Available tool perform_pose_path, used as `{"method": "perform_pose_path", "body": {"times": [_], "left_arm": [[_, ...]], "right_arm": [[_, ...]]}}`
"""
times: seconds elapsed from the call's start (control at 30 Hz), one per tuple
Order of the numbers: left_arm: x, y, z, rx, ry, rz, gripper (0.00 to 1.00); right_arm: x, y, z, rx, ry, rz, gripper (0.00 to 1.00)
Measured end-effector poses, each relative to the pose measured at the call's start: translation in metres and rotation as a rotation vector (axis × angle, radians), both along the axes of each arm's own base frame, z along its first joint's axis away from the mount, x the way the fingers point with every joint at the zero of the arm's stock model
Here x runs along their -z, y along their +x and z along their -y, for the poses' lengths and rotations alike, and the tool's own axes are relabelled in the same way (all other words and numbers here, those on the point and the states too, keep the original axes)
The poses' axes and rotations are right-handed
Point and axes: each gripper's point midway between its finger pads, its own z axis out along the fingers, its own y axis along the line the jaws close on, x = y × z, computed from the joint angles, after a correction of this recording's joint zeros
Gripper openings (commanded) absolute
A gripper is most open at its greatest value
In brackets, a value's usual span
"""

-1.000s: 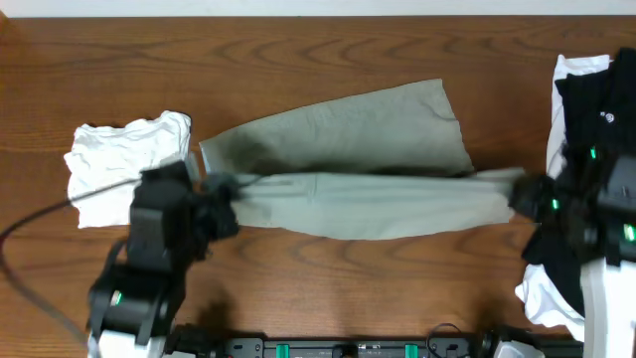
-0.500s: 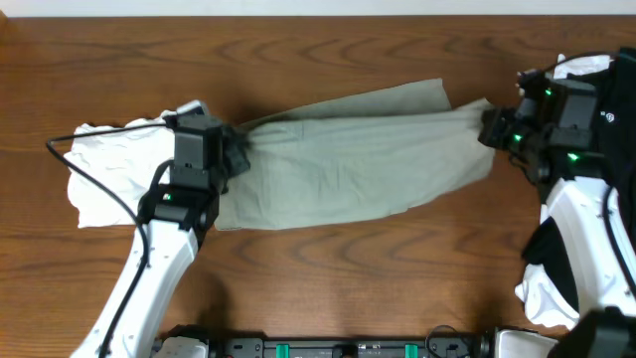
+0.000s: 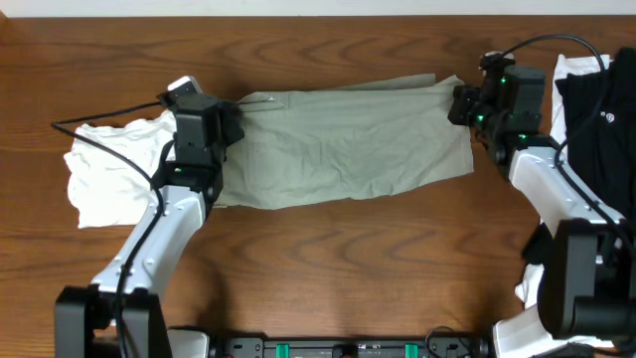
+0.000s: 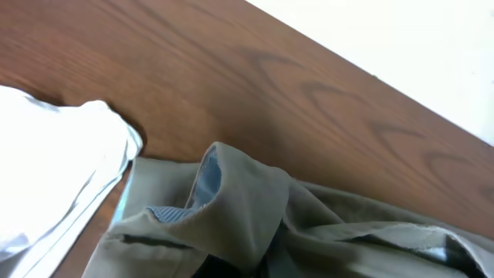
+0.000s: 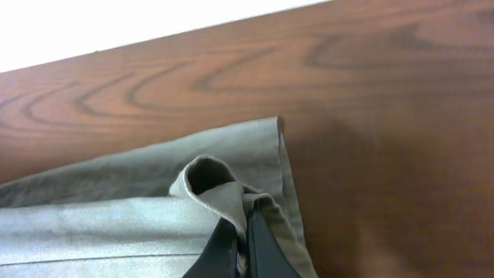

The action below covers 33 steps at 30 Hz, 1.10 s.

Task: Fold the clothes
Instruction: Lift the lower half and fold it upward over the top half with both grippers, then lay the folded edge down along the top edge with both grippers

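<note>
The khaki shorts [image 3: 343,144] hang partly lifted over the table's middle. My left gripper [image 3: 231,124] is shut on their left, waistband end; the left wrist view shows the pale blue inner waistband [image 4: 207,179] bunched over the jaws [image 4: 255,262]. My right gripper [image 3: 459,102] is shut on the shorts' right end; in the right wrist view a fold of khaki cloth [image 5: 208,189] is pinched between the dark fingers [image 5: 243,232].
A white folded garment [image 3: 109,174] lies left of the shorts, under the left arm; it also shows in the left wrist view [image 4: 54,166]. A black garment with white trim [image 3: 596,129] lies at the right edge. The table's far edge [image 3: 318,14] is close behind.
Both grippers carried the near leg of the shorts away from me and over the far leg. The shorts' held edge is still in the air, now nearer the far edge.
</note>
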Motion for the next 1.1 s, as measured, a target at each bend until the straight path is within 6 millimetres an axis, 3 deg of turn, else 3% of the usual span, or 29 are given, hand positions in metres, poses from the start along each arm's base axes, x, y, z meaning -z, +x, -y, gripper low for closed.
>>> {"method": "perform_pose_path", "body": {"times": [0.23, 0.47, 0.87, 1.0, 1.1], "left_arm": [[-0.002, 0.0, -0.001, -0.004, 0.003, 0.008, 0.06], [-0.045, -0.001, -0.002, -0.004, -0.009, 0.121, 0.06], [-0.086, -0.012, -0.005, -0.012, -0.016, 0.222, 0.06], [-0.088, -0.012, -0.01, -0.025, -0.015, 0.227, 0.06], [-0.086, -0.011, -0.012, -0.03, -0.014, 0.223, 0.06]], "right_arm": [[-0.011, 0.01, -0.004, 0.0, -0.004, 0.065, 0.01], [-0.035, 0.013, -0.005, 0.015, 0.027, 0.127, 0.01], [-0.091, 0.011, -0.006, 0.008, 0.035, 0.273, 0.01], [-0.103, 0.009, -0.01, -0.006, 0.042, 0.303, 0.01], [-0.101, 0.008, -0.012, -0.012, 0.044, 0.291, 0.01]]}}
